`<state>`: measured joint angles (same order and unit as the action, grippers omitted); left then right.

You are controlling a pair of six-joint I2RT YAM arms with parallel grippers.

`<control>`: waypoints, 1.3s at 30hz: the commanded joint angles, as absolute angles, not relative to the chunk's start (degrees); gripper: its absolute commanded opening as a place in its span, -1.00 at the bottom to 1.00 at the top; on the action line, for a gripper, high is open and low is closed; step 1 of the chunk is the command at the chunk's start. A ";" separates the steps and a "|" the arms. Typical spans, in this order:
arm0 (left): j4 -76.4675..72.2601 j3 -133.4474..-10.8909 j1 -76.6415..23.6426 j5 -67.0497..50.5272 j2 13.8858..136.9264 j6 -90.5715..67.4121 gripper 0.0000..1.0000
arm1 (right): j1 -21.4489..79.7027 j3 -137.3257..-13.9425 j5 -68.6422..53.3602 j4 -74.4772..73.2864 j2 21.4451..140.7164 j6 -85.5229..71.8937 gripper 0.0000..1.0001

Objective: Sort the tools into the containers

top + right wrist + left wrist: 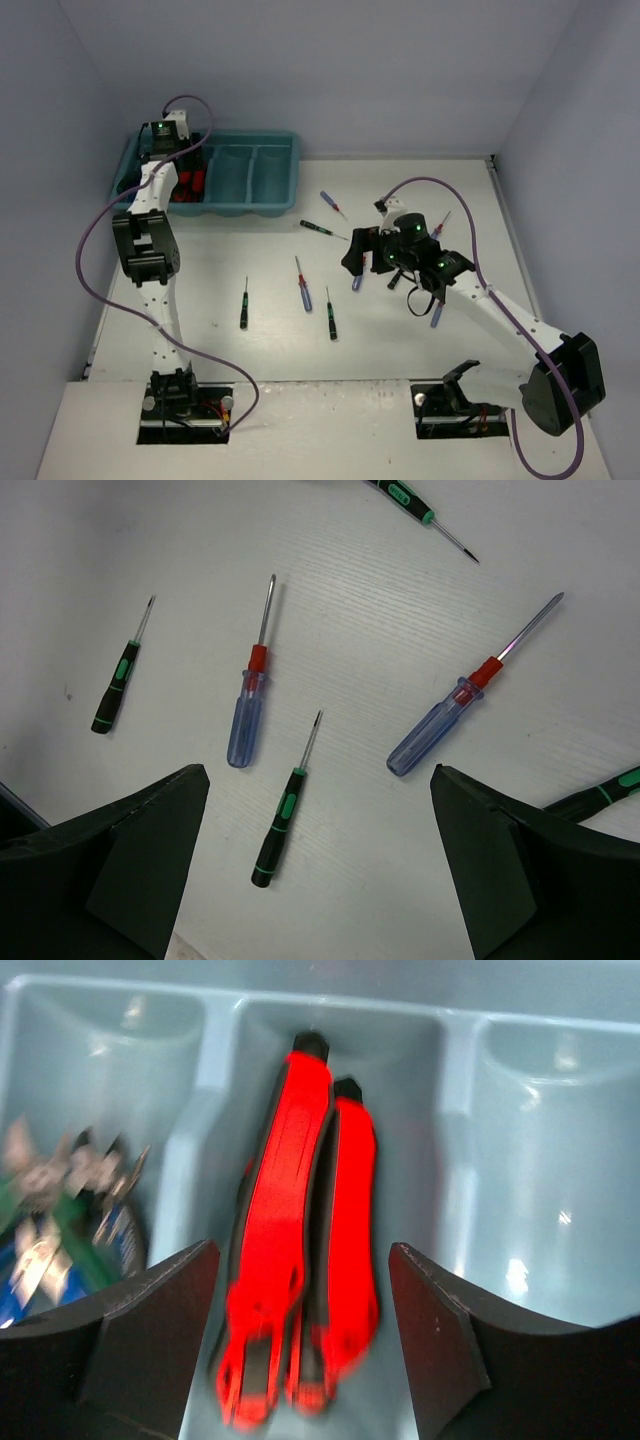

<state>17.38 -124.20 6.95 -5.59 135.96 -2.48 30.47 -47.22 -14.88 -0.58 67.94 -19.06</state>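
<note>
Left wrist view: two red-and-black utility knives (300, 1210) lie side by side in one compartment of the teal tray (455, 1060). The left tool (302, 1255) is above them, fingers apart and holding nothing, and pliers (60, 1220) sit in the neighbouring compartment. Right wrist view: screwdrivers (430, 730) lie scattered on the white table (380, 620) beneath the right tool (318, 780), whose fingers are spread wide and grip nothing.

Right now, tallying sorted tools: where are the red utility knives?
Left wrist view: red utility knives lie side by side in the teal tray, under the left gripper, right of the pliers.
</note>
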 commanded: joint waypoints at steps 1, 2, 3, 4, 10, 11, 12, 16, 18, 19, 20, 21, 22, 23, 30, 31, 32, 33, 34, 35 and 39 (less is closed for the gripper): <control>15.02 -119.15 5.52 -2.50 116.39 -5.49 0.31 | 29.76 -49.22 -14.78 1.19 67.25 -16.86 0.83; 15.78 -116.28 4.96 -2.00 113.61 -6.33 0.31 | 29.63 -49.22 -14.53 1.09 66.98 -16.49 0.83; 16.50 -112.70 4.24 -1.56 110.37 -7.32 0.31 | 29.47 -49.22 -14.20 0.98 66.59 -16.21 0.83; 16.72 -107.54 3.49 -1.12 106.28 -8.49 0.31 | 29.29 -49.22 -13.81 0.93 66.27 -15.95 0.83; 17.87 -80.23 -7.21 5.91 88.61 -14.57 0.31 | 28.38 -48.60 -11.25 0.61 63.54 -14.32 0.83; 18.88 -75.77 -8.24 6.92 86.05 -16.79 0.31 | 28.25 -48.53 -11.04 0.48 63.20 -13.91 0.83; 19.71 -71.62 -9.94 7.75 83.70 -18.81 0.31 | 28.12 -48.52 -10.85 0.39 63.02 -13.66 0.83; 21.37 -59.21 -17.61 10.41 74.58 -25.77 0.30 | 27.95 -48.17 -10.25 0.26 60.98 -13.26 0.83; 23.06 -53.06 -20.91 12.27 70.94 -29.38 0.29 | 27.95 -47.39 -9.66 0.26 59.58 -13.20 0.83; 23.76 -50.58 -21.56 11.98 69.47 -31.22 0.27 | 27.95 -47.13 -9.34 0.26 58.94 -13.27 0.83; 23.90 -48.88 -22.56 11.88 68.49 -31.37 0.25 | 27.95 -46.88 -9.16 0.26 58.50 -13.27 0.83; 23.98 -47.37 -23.77 11.79 67.83 -33.01 0.24 | 27.95 -46.46 -9.22 0.26 58.21 -13.35 0.83; 23.89 -45.07 -25.83 12.17 67.27 -34.30 0.23 | 27.90 -45.91 -9.18 0.26 57.84 -13.71 0.83; 23.82 -43.18 -27.53 12.57 66.89 -35.62 0.22 | 27.86 -45.51 -9.14 0.26 57.57 -14.02 0.83; 22.23 -37.26 -29.31 12.80 68.21 -41.17 0.02 | 27.86 -45.14 -9.19 0.26 56.36 -15.67 0.83; 21.78 -36.80 -29.34 12.63 68.60 -41.21 0.00 | 27.86 -45.04 -9.09 0.26 56.15 -15.85 0.83; 21.25 -36.31 -29.35 12.36 69.11 -41.25 -0.03 | 27.86 -44.93 -9.02 0.26 55.94 -16.01 0.83; 20.68 -35.80 -29.36 12.06 69.67 -41.31 -0.06 | 27.86 -44.83 -8.97 0.26 55.73 -16.16 0.83; 20.04 -35.30 -29.36 11.56 70.51 -41.38 -0.10 | 27.86 -44.82 -8.97 0.26 55.59 -16.38 0.83; 19.56 -35.16 -29.36 11.43 71.18 -41.46 -0.13 | 27.86 -44.89 -8.90 0.26 55.42 -16.43 0.83; 18.20 -34.48 -29.53 9.43 72.86 -42.08 -0.43 | 27.86 -44.91 -8.61 -1.39 54.74 -16.79 0.83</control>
